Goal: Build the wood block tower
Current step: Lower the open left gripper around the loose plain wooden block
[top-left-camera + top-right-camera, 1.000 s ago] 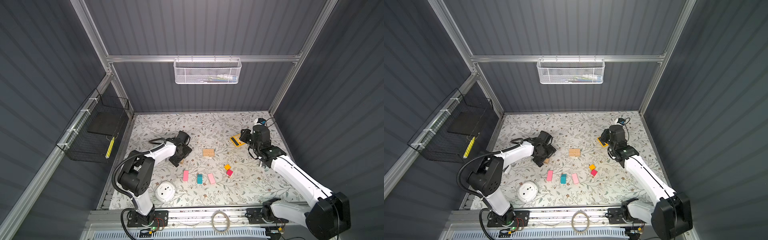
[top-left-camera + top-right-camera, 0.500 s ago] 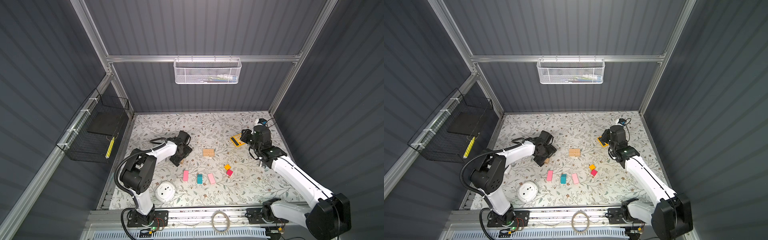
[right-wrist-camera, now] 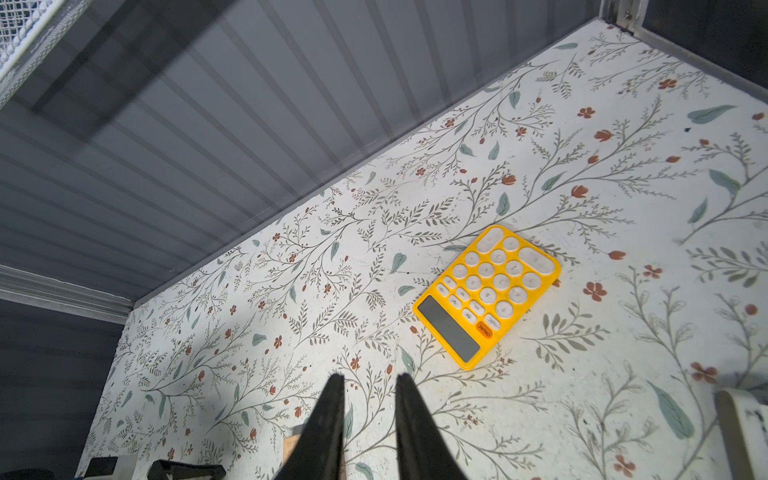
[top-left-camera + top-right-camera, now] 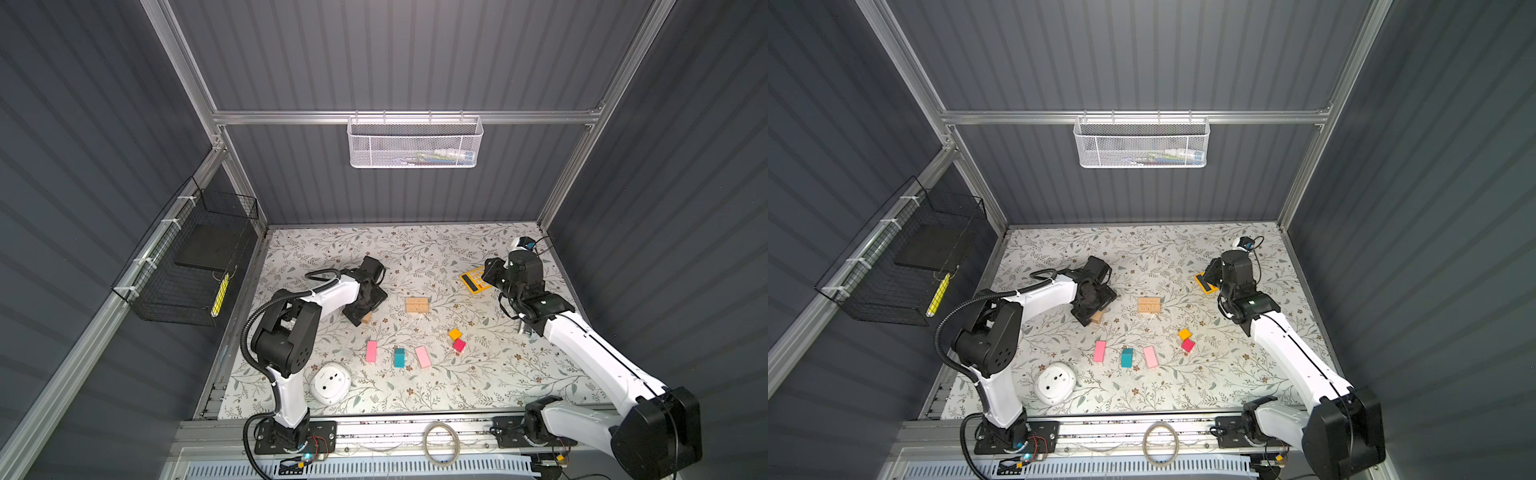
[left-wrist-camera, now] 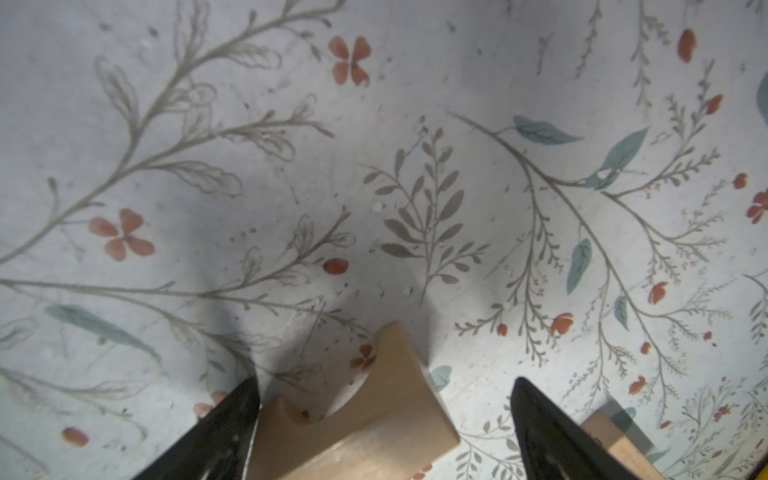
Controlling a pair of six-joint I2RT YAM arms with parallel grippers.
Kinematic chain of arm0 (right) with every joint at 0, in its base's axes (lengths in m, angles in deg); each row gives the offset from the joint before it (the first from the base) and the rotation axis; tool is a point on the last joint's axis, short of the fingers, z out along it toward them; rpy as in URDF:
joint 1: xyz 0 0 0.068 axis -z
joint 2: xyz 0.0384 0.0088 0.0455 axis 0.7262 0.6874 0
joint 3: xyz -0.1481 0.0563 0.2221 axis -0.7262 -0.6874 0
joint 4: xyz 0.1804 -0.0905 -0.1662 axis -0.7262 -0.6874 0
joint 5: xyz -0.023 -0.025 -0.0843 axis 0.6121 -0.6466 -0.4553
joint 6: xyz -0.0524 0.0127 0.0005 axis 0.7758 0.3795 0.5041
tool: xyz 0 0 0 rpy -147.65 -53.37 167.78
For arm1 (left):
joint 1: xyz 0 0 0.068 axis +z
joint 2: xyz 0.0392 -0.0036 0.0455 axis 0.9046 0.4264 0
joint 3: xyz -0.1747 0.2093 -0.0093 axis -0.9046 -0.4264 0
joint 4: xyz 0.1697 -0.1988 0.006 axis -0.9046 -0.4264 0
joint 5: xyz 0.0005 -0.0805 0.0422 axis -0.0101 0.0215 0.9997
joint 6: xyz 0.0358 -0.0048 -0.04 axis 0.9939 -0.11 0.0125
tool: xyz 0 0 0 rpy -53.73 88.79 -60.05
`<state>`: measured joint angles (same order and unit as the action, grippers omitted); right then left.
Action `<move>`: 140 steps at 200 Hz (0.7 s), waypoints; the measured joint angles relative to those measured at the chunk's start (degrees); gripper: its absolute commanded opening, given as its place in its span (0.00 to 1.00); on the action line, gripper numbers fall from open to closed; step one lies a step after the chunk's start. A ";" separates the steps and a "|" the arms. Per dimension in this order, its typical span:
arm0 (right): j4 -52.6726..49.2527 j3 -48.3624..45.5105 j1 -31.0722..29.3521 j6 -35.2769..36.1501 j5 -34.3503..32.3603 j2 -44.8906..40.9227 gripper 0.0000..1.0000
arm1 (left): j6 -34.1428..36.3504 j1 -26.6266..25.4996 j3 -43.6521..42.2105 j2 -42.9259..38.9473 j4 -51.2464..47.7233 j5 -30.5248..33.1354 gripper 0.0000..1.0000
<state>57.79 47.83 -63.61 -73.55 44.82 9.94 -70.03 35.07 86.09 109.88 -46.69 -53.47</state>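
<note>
Left wrist view shows the left fingers (image 5: 216, 436) spread wide, with a tan notched block (image 5: 365, 411) lying flat on the tabletop (image 5: 374, 145) between them. The block sits against one finger, or very nearly so, and stands clear of the other, so nothing is gripped. I judge the step in hand to be the pick-up of this block, with the tower barely begun. In a top view a tan wood piece (image 4: 417, 304) lies apart, between the two pairs of fingers. A pink slab (image 4: 371, 351), a teal block (image 4: 399, 357), a second pink slab (image 4: 422, 356), an orange cube (image 4: 454, 333) and a red cube (image 4: 459, 345) lie loose and unstacked, away from both pairs. The next move calls for centring the fingers on the block, closing on its flat sides, then lifting it level. The right fingers (image 3: 328, 424) are nearly together with a slim gap, empty, and the yellow calculator (image 3: 486, 295) lies ahead of their tips. The block's near end is cut off by the frame edge, and in both top views the left wrist covers most of it. Whether the tan wood piece is one bar or two I cannot tell.
</note>
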 measured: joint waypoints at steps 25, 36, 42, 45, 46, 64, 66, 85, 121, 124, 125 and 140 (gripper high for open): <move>0.00 -0.26 0.31 -0.02 0.00 0.00 0.25 | 0.66 0.00 0.96 0.70 -0.63 0.48 0.93; -0.15 -0.33 0.42 0.00 0.02 0.00 0.25 | 0.81 0.00 1.25 0.92 -0.90 0.66 0.91; -0.11 -0.33 0.48 -0.02 0.02 0.00 0.25 | 0.90 0.00 1.36 1.03 -0.96 0.76 0.90; -0.09 -0.33 0.50 0.00 0.02 0.00 0.25 | 0.90 0.00 1.42 1.07 -0.98 0.85 0.89; -0.07 -0.33 0.52 0.00 0.02 0.00 0.25 | 0.96 0.00 1.44 1.11 -0.98 0.87 0.89; 0.00 -0.44 0.63 -0.02 0.04 0.00 0.25 | 1.38 0.00 1.70 1.42 -1.33 1.05 0.82; 0.00 -0.46 0.63 0.00 0.04 0.00 0.25 | 1.40 0.00 1.75 1.44 -1.38 1.07 0.82; -0.04 -0.85 0.81 -0.02 0.15 0.00 0.25 | 1.92 0.00 1.79 1.55 -1.57 1.05 0.79; -0.02 -0.96 1.01 -0.02 0.24 -0.04 0.25 | 2.86 0.00 1.79 1.57 -1.81 1.05 0.71; -0.02 -0.96 1.01 -0.02 0.24 -0.07 0.25 | 3.06 0.00 1.79 1.57 -1.86 1.05 0.71; -0.02 -0.96 1.01 -0.02 0.24 -0.07 0.25 | 3.17 0.00 1.79 1.57 -1.86 1.07 0.71; -0.02 -1.01 1.16 -0.02 0.26 -0.15 0.25 | 4.00 0.00 1.79 1.66 -2.14 1.16 0.72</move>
<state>57.76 46.83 -62.45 -73.57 45.08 9.79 -66.03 35.07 87.88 111.55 -48.83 -52.31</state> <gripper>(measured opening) 0.252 0.712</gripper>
